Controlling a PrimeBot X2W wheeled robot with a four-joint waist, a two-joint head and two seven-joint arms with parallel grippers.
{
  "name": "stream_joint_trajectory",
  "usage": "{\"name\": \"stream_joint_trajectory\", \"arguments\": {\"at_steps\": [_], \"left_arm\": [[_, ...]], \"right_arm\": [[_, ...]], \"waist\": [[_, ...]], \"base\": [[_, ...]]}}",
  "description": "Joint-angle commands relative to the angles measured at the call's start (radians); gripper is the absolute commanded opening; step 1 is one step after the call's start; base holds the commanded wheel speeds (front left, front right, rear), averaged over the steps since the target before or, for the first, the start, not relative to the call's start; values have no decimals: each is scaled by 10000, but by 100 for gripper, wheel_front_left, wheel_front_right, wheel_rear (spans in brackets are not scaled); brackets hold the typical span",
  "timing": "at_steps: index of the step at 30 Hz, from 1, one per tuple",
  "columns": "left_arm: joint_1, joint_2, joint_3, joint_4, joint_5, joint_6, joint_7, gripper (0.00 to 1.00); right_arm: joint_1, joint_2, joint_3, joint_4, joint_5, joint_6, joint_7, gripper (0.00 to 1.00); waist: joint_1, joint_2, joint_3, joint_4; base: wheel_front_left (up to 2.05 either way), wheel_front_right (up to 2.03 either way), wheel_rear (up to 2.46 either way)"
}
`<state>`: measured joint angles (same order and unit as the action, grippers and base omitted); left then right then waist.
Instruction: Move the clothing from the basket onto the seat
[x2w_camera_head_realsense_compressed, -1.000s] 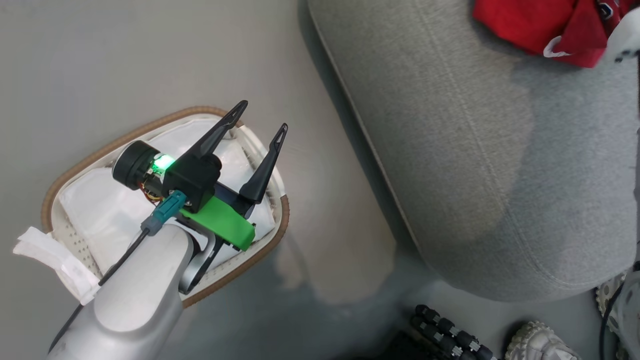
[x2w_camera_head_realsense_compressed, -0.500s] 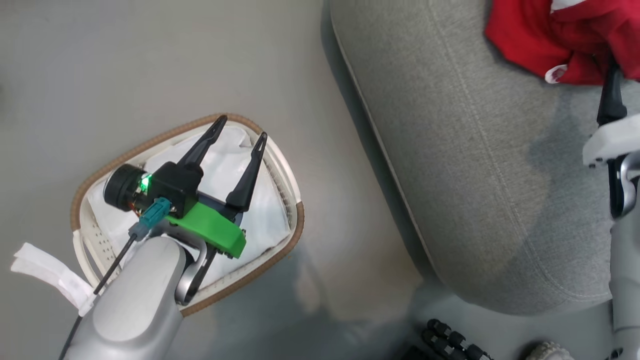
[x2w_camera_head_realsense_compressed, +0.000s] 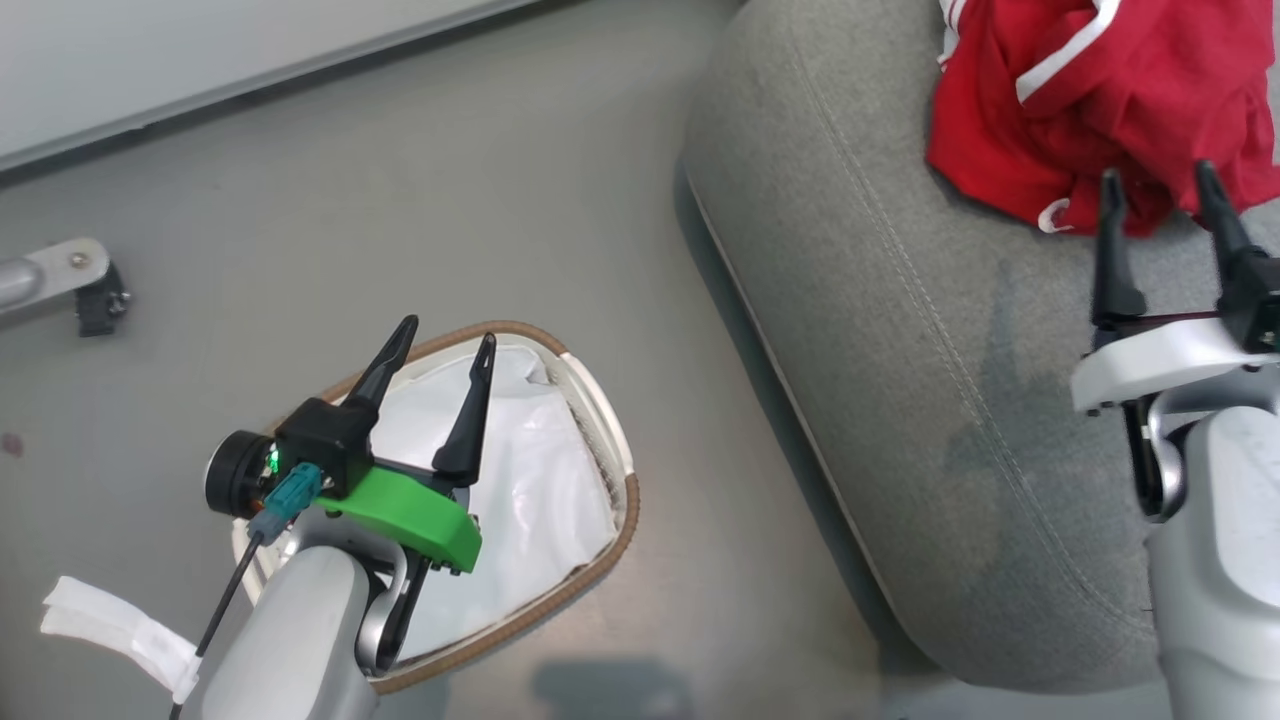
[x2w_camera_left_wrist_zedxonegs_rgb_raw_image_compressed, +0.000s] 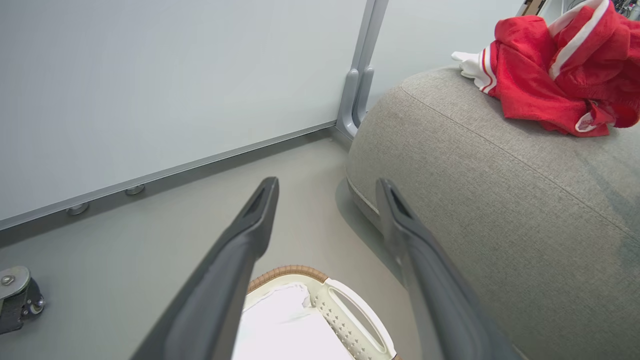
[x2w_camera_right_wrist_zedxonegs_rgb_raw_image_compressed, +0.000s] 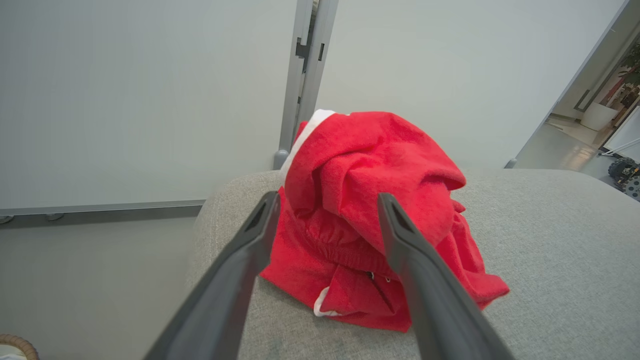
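Observation:
The red clothing (x2w_camera_head_realsense_compressed: 1090, 100) with white stripes lies bunched on the grey seat (x2w_camera_head_realsense_compressed: 900, 300), at that view's top right. My right gripper (x2w_camera_head_realsense_compressed: 1157, 180) stands open just short of the heap, nothing between its fingers; in the right wrist view the clothing (x2w_camera_right_wrist_zedxonegs_rgb_raw_image_compressed: 370, 165) rises between and beyond the open gripper (x2w_camera_right_wrist_zedxonegs_rgb_raw_image_compressed: 328, 197). The basket (x2w_camera_head_realsense_compressed: 605, 425) sits on the floor at lower left and holds a white liner (x2w_camera_head_realsense_compressed: 540, 480). My left gripper (x2w_camera_head_realsense_compressed: 448, 332) hovers open above it. In the left wrist view, the open gripper (x2w_camera_left_wrist_zedxonegs_rgb_raw_image_compressed: 326, 182) points past the basket (x2w_camera_left_wrist_zedxonegs_rgb_raw_image_compressed: 350, 315) toward the seat (x2w_camera_left_wrist_zedxonegs_rgb_raw_image_compressed: 475, 175).
A pale wall panel with a grey baseboard (x2w_camera_left_wrist_zedxonegs_rgb_raw_image_compressed: 200, 165) and a grey post (x2w_camera_left_wrist_zedxonegs_rgb_raw_image_compressed: 357, 90) runs behind the floor. A caster wheel (x2w_camera_head_realsense_compressed: 95, 295) stands at the far left. A white tag (x2w_camera_head_realsense_compressed: 110, 625) hangs from my left arm's cable.
The head camera has shifted, bringing the wall and caster into view. My right gripper has come fully into view, open and drawn back from the clothing. The left gripper stays above the basket.

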<state>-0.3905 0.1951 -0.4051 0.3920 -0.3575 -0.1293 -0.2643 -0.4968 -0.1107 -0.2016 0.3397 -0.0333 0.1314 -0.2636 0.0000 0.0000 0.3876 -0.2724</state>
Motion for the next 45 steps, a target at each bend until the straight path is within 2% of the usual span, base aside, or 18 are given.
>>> {"name": "stream_joint_trajectory", "arguments": {"at_steps": [1,11,17,20,24,32,41,42,45], "left_arm": [[230,-58,204,19,151,-21,1,100],[1003,-496,1910,211,798,-17,2,100],[1411,-716,2967,219,1437,211,0,100],[1664,-864,3447,128,1681,341,0,100],[2105,-1026,3922,92,2089,258,0,100],[3053,-1233,4406,-1,2006,80,2,100],[3919,-1367,4795,16,1584,-9,0,100],[3823,-1381,4760,39,1603,15,0,0],[3863,-1434,4743,282,1565,17,20,0]], "right_arm": [[157,85,190,-54,128,-14,-14,100],[205,527,1774,382,409,-14,-14,100],[383,578,2503,691,976,-14,-15,100],[517,562,2627,755,1377,-14,-15,100],[912,567,2796,818,1698,-14,-15,100],[1812,572,2648,916,2123,-14,-15,100],[2647,576,2588,974,2052,-14,-15,100],[2538,621,2599,949,2086,0,0,0],[2735,658,2590,1146,2113,0,18,0]], "waist": [[0,0,-582,590],[0,0,-1336,1692],[0,0,-1699,2286],[0,0,-1876,2540],[0,0,-2281,2837],[0,0,-3017,2972],[0,0,-3401,2924],[0,0,-3373,2930],[0,0,-3398,2929]], "base": [[0,0,0],[0,0,0],[0,0,0],[0,0,0],[0,0,0],[0,0,0],[0,0,0],[0,0,0],[0,0,0]]}}
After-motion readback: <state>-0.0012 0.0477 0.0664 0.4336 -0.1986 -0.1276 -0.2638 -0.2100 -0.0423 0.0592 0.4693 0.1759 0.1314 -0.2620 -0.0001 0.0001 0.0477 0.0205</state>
